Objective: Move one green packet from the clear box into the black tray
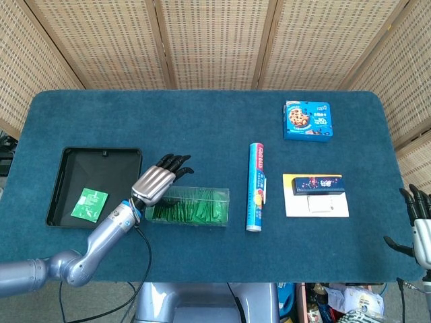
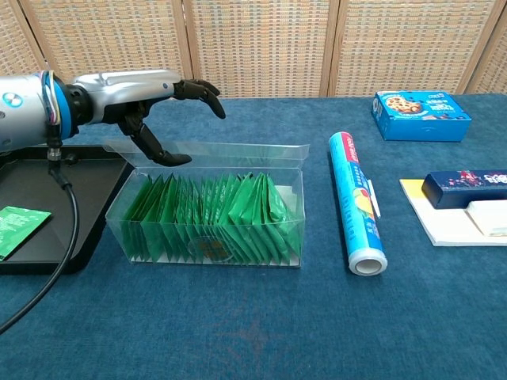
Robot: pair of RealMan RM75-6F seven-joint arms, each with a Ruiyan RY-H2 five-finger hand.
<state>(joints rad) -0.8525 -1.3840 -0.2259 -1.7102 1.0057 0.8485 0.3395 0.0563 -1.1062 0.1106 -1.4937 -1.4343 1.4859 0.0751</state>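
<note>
Dozens of thin, light, slippery green foil packets stand packed in the clear plastic box just below the empty, spread-fingered left hand, best pinched by one top edge.

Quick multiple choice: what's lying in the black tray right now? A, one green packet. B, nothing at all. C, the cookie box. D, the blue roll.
A: a single green packet lies flat on the floor of the black tray, toward its near left side.
</note>
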